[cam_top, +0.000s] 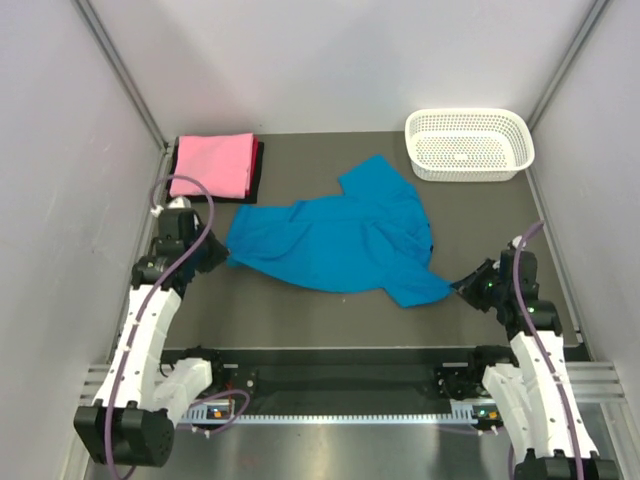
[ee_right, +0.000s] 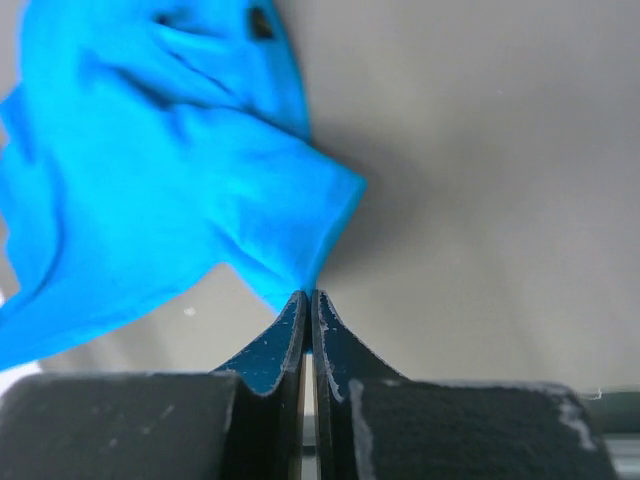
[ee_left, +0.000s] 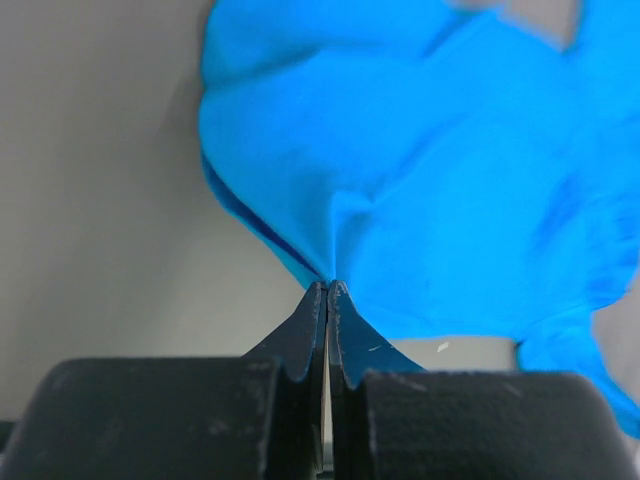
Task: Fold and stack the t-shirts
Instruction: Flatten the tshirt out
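Note:
The turquoise-blue t-shirt (cam_top: pixel 340 235) lies crumpled across the middle of the table. My left gripper (cam_top: pixel 222 257) is shut on its left edge; in the left wrist view the blue t-shirt (ee_left: pixel 450 170) rises from the pinched fingertips of the left gripper (ee_left: pixel 328 288). My right gripper (cam_top: pixel 458 284) is shut on the near right corner; the right wrist view shows the blue t-shirt (ee_right: pixel 170 190) caught between the tips of the right gripper (ee_right: pixel 309 296). A folded pink t-shirt (cam_top: pixel 212 165) lies on a dark maroon-black t-shirt (cam_top: pixel 259 170) at the back left.
A white perforated basket (cam_top: pixel 469 143) stands at the back right corner. White walls close in the table on the left, right and back. The arm bases and a metal rail (cam_top: pixel 340 385) run along the near edge.

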`<control>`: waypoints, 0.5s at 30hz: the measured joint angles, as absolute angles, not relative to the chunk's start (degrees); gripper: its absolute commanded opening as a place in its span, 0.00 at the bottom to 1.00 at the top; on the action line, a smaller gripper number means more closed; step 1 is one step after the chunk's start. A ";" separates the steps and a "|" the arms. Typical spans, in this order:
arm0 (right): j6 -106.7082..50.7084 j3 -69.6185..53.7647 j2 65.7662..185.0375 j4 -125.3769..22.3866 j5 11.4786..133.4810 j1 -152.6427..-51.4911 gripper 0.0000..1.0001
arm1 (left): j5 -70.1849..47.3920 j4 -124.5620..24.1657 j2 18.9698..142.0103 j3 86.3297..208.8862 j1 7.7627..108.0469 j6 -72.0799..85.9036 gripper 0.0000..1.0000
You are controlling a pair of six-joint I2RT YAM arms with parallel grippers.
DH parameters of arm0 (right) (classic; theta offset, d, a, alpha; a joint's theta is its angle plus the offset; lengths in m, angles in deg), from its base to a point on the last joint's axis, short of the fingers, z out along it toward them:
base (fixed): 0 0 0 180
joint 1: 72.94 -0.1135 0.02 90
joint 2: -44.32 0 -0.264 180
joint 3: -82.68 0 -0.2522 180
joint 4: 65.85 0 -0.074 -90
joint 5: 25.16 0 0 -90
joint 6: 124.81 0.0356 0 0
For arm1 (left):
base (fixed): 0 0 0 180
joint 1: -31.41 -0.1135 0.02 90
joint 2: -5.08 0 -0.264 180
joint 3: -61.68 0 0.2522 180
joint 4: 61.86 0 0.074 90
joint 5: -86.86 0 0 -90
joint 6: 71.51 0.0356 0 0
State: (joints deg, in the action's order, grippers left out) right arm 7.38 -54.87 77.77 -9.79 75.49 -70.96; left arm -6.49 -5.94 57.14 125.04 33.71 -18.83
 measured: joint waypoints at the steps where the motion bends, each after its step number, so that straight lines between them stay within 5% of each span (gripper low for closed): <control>1: 7.40 -52.99 77.77 -8.80 75.54 -70.96 0.00 | -6.27 -5.44 57.55 127.43 33.71 -18.70 0.00; 15: 6.20 27.00 98.95 2.58 66.75 -71.07 0.00 | -7.87 5.93 75.96 199.73 33.71 -17.87 0.00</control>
State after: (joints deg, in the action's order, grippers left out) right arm 6.20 27.00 98.95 2.58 66.75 -71.07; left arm -7.87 5.93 75.96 199.73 33.71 -17.87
